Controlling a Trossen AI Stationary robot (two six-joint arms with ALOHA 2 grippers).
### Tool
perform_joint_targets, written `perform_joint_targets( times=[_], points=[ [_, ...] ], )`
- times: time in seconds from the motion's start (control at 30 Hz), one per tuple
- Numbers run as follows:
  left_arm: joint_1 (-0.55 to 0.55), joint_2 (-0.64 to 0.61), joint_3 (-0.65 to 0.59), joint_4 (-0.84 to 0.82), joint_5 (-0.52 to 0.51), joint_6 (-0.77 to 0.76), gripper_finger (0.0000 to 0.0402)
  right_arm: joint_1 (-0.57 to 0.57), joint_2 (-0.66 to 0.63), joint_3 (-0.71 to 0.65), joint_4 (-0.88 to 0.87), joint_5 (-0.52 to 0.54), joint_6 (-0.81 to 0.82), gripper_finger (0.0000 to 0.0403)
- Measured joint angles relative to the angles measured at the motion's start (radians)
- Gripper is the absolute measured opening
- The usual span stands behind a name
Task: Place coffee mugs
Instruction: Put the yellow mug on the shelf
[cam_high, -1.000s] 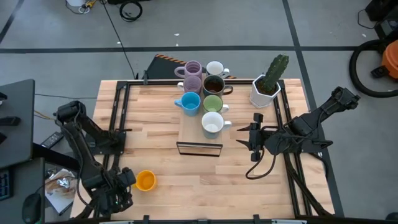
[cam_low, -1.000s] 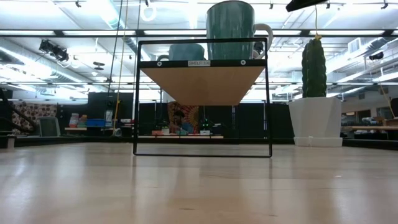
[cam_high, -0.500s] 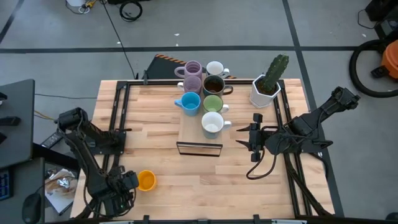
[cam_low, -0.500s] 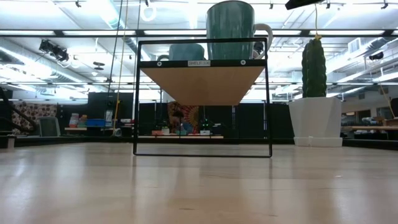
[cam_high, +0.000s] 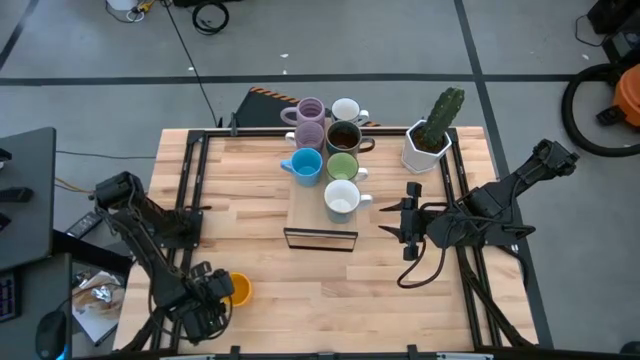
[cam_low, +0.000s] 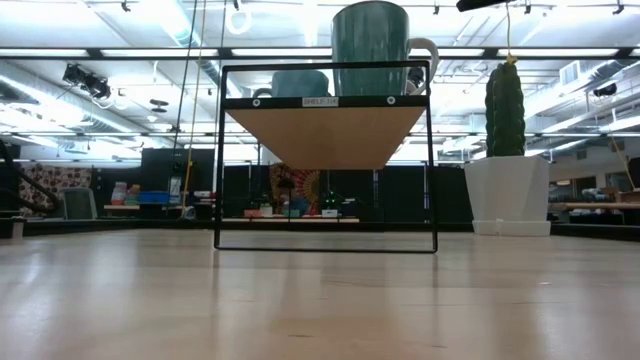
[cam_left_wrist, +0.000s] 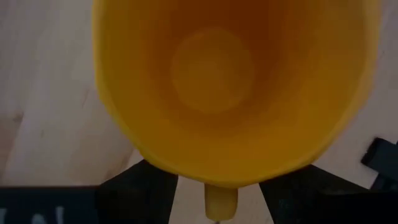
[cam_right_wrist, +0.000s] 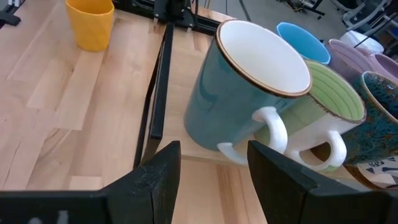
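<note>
At the table's near left corner: orange mug (cam_high: 236, 290), upright on the bare wood, well apart from the others. Left gripper (cam_high: 212, 304) is pressed up beside it, and the left wrist view looks straight down into the cup, whose handle (cam_left_wrist: 221, 202) sits between the two dark fingers (cam_left_wrist: 140, 183); the jaws stand apart around it with no squeeze evident, so nothing is held yet. Advice for this step, as judgement: centre on the handle or wall, close gently, confirm a firm hold before lifting, since glazed ceramic may slip or twist. Centre of the table: raised wooden shelf (cam_high: 305, 213) in a black frame, carrying seven mugs clustered toward its far end: blue mug (cam_high: 304, 164), two lilac mugs (cam_high: 310, 110), dark brown mug (cam_high: 344, 136), green mug (cam_high: 342, 167) and two white-lined mugs (cam_high: 341, 198). Bare board remains at the shelf's near end; that looks the likeliest spot, approached from above to clear the frame and neighbours. Right of the shelf: right gripper (cam_high: 408, 220), hovering with fingers parted and empty. Far right: white planter with cactus (cam_high: 428, 143), not to be touched.
</note>
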Motion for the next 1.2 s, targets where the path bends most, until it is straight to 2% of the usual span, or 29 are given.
perform_joint_targets(
  times=[0.2, 0.53, 0.9, 1.2],
  points=[
    [0.041, 0.0, 0.0, -0.001, 0.0, 0.069, 0.0164, 0.0, 0.0, 0.0, 0.0, 0.0, 0.0, 0.0192],
    [0.068, 0.0, 0.0, -0.012, 0.0, 0.141, 0.0058, 0.0, 0.0, 0.0, 0.0, 0.0, 0.0, 0.0192],
    [0.068, -0.012, 0.0, -0.092, 0.006, 0.229, 0.0057, 0.0, 0.0, 0.0, 0.0, 0.0, 0.005, 0.0192],
    [0.107, -0.156, -0.001, -0.208, 0.006, 0.26, 0.0057, 0.0, 0.0, 0.0, -0.001, -0.038, 0.061, 0.0192]
  ],
)
